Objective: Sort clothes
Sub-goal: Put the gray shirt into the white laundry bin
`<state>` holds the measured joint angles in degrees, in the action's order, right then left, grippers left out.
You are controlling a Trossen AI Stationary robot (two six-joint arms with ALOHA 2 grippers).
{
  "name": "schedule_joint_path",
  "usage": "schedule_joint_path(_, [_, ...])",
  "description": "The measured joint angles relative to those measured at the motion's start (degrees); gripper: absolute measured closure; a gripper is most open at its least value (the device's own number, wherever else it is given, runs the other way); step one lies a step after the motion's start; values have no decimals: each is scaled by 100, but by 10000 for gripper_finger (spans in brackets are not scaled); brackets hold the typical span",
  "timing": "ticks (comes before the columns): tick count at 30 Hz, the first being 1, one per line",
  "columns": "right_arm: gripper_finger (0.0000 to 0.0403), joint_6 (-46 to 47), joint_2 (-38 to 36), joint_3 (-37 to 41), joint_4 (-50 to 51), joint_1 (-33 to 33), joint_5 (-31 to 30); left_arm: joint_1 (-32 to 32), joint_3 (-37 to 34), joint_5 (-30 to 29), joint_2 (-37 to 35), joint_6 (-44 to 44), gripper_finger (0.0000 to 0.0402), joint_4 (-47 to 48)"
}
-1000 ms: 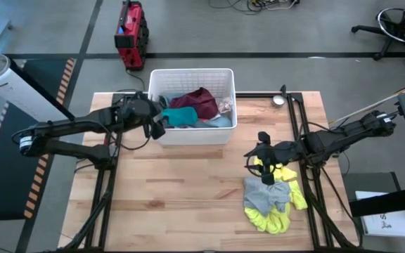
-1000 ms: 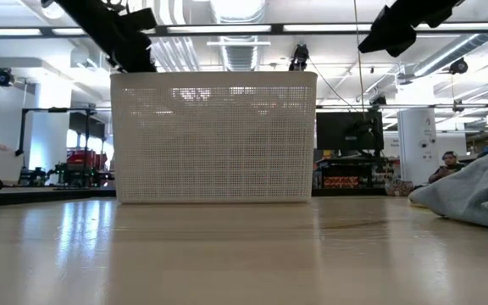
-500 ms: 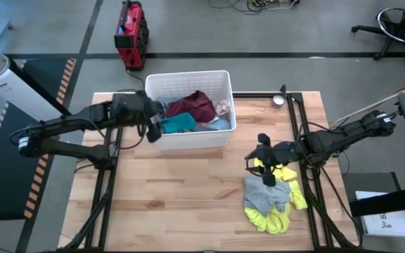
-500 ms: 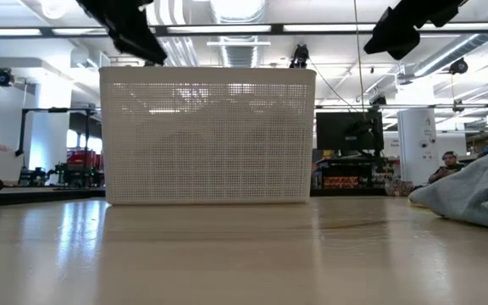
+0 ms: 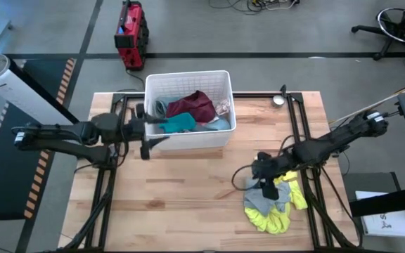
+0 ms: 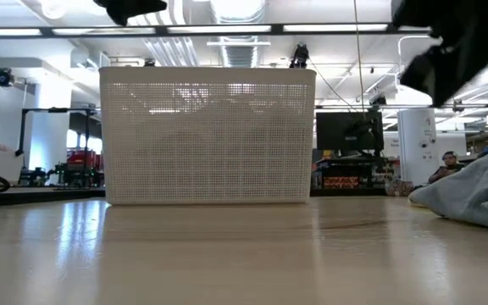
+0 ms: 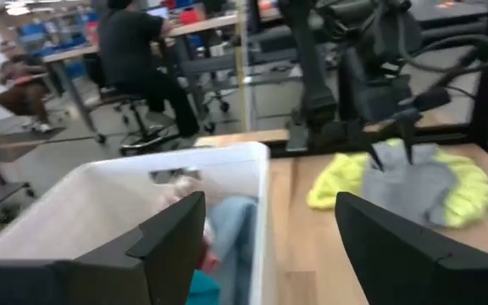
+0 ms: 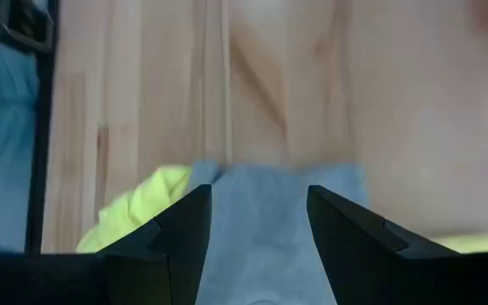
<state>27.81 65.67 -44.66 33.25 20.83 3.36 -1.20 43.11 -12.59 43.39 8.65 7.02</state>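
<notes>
The right pincer [image 5: 262, 184] is hovering with fingers partly open directly above the grey garment [image 5: 261, 199], which is lying on the bright yellow garment [image 5: 278, 211] at the right side of the surface [image 5: 188, 190]. The left pincer [image 5: 145, 131] is standing wide and empty just beside the left wall of the white basket [image 5: 188, 138]. The maroon garment [image 5: 192, 107], teal garment [image 5: 178, 124] and light blue garment [image 5: 218, 123] are lying inside the basket.
</notes>
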Motion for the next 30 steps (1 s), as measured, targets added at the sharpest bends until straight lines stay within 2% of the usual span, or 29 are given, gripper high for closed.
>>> schedule_joint_path(8, [222, 243, 1011, 0, 116, 90, 58, -180, -786, -112, -56, -128, 152, -689])
schedule_joint_path(17, [225, -63, 1875, -4, 126, 88, 168, -180, -1084, -185, -38, -339, 144, -1018])
schedule_joint_path(20, [257, -170, 2084, -10, 134, 60, 131, -180, -1106, -185, -38, -332, 144, -1108])
schedule_joint_path(25, [380, -692, 2301, -310, 519, 43, -255, -180, -1104, -187, -29, -229, 153, -1276])
schedule_joint_path(30, [393, -1150, 2336, -992, 902, -100, -680, -180, -1104, -189, 50, -68, 165, -1499])
